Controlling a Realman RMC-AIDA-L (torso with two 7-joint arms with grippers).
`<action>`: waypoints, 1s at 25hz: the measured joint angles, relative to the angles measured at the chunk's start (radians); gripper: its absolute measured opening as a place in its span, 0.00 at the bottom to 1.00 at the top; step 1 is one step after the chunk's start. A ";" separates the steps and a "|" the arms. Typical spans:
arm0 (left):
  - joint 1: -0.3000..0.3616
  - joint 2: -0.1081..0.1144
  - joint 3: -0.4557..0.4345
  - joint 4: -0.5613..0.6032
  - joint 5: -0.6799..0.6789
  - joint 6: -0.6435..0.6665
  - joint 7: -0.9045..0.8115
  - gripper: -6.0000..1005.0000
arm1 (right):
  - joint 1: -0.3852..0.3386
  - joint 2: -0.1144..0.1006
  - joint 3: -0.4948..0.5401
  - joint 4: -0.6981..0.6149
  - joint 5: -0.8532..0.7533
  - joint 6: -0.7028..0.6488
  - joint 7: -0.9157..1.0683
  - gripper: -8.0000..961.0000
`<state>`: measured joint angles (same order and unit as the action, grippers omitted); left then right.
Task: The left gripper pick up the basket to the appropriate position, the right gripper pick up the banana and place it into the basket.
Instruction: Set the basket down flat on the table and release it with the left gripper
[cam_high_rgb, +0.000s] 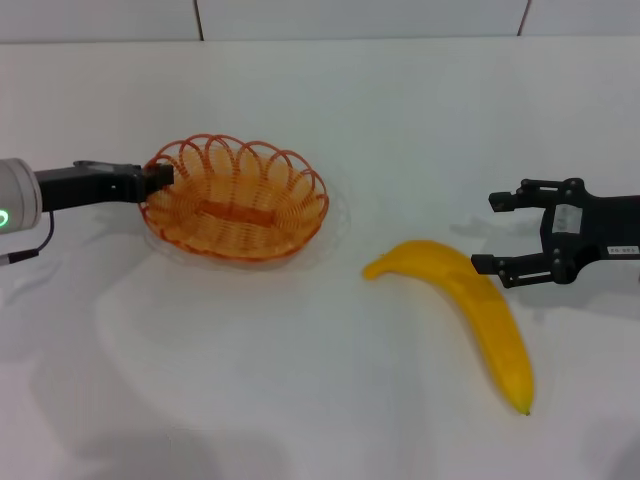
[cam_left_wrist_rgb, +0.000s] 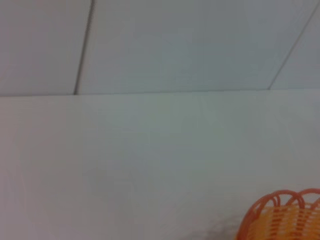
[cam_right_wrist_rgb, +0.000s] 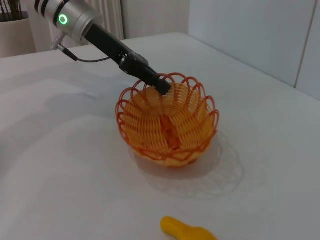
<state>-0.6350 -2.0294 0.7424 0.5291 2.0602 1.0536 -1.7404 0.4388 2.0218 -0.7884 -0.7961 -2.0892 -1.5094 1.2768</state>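
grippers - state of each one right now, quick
Left gripper: shut on the scalloped rim of the orange wire basket.
Right gripper: open, empty, beside the curved yellow banana.

Black hands (cam_high_rgb: 505, 232), silver green-lit forearm (cam_high_rgb: 15, 195)

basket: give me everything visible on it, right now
The basket is a shallow oval of orange wire loops with a scalloped rim, woven floor, nothing inside. It sits upright on the white table, left of the banana and apart from it. The left gripper is at its rim on the robot's left side.
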 joint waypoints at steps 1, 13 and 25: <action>0.001 0.000 0.000 -0.003 -0.002 -0.004 0.000 0.09 | 0.000 0.000 0.000 0.000 0.000 0.000 0.000 0.92; -0.015 0.000 0.003 -0.054 -0.017 -0.026 0.032 0.10 | 0.000 0.000 0.000 0.000 0.000 0.000 0.001 0.92; -0.015 0.002 0.008 -0.054 -0.012 -0.026 0.038 0.12 | 0.000 0.000 -0.002 0.000 0.000 -0.004 0.006 0.92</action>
<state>-0.6504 -2.0279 0.7508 0.4755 2.0479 1.0278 -1.7019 0.4387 2.0218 -0.7900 -0.7961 -2.0892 -1.5131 1.2831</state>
